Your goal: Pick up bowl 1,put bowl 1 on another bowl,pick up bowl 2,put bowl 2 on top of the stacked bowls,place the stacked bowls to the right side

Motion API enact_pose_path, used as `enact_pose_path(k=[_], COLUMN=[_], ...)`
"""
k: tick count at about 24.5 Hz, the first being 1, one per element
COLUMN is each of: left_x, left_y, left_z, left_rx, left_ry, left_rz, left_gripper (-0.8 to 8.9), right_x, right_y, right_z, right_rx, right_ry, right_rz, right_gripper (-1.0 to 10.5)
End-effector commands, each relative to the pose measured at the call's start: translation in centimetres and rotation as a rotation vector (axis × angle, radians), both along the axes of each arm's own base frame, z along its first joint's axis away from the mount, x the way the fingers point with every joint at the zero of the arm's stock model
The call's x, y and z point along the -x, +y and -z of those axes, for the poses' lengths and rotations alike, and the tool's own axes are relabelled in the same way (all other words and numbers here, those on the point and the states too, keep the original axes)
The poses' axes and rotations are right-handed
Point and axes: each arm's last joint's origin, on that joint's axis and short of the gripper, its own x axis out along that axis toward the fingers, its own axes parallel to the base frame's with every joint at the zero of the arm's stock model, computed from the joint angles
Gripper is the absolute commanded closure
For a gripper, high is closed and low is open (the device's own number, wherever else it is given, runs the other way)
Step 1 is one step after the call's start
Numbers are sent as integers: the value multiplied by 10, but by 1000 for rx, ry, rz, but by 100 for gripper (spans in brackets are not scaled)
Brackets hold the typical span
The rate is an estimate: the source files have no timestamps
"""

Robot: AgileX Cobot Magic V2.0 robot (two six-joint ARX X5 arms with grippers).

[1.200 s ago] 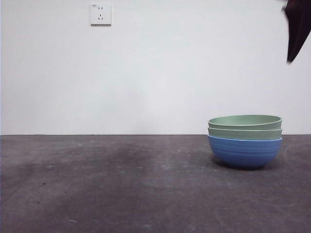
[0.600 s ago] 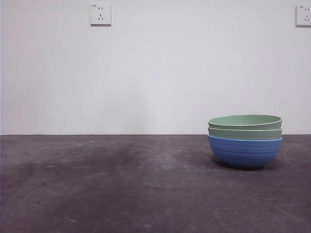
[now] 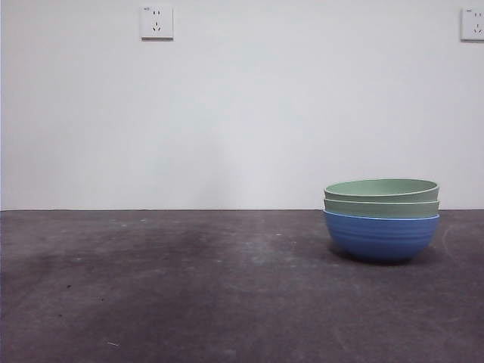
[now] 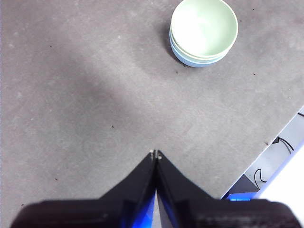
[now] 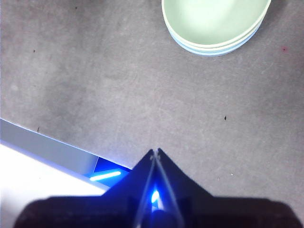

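The stacked bowls (image 3: 381, 219) sit on the grey table (image 3: 189, 287) at the right side of the front view: blue bowl (image 3: 381, 237) at the bottom, two sage-green bowls (image 3: 381, 198) nested in it, all upright. Left gripper (image 4: 155, 154) has its jaws pressed together, empty, raised over bare table with the stack well ahead of its tips, nothing touching. Right gripper (image 5: 155, 152) also has jaws together and empty, held above the table near its edge, the stack ahead of its tips and nearer than to the left one.
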Motion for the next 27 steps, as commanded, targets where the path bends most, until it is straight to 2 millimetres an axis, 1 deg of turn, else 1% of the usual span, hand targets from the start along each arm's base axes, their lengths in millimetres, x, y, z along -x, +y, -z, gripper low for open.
enact_pose_path(k=[1,3,5,6,8,9,11,13,15,18,20,23,25,27], left_x=[2,0,1,0,2,8,24,43,63,81,91,102,105,107], left_y=[1,0,8,14,25,33,52,74,93,107,114,121,124,126], left_z=[4,2,-3,-9,-29,-43,-66,-80,-84,-76,-64,-36,-12,16], left_rx=[-35,-23,-10,5,70,128,203,213,189,173,168,159,149,139], left_ry=[34,8,-35,-93,-292,-410,-584,-698,-779,-863,-932,-1030,-1070,-1084], left_rz=[10,3,-5,-6,12,31,30,-46,-121,-194,-239,-296,-325,-347], left_gripper=[817,817,817,817,817,817,817,817,817,817,817,817,817,817], right_x=[0,0,0,0,0,0,0,0,0,0,0,0,0,0], right_y=[0,0,0,0,0,0,0,0,0,0,0,0,0,0], right_z=[1,1,1,1,1,1,1,1,1,1,1,1,1,1], right_rx=[2,2,2,1,2,1,2,1,2,2,2,1,2,2], right_ry=[2,2,1,0,0,-1,-1,-1,-1,-1,-1,-1,-1,-1], right_rz=[-1,-1,-1,-1,-1,-1,-1,-1,-1,-1,-1,-1,-1,-1], right_gripper=[944,944,944,944,944,944,944,944,944,944,944,944,944,944])
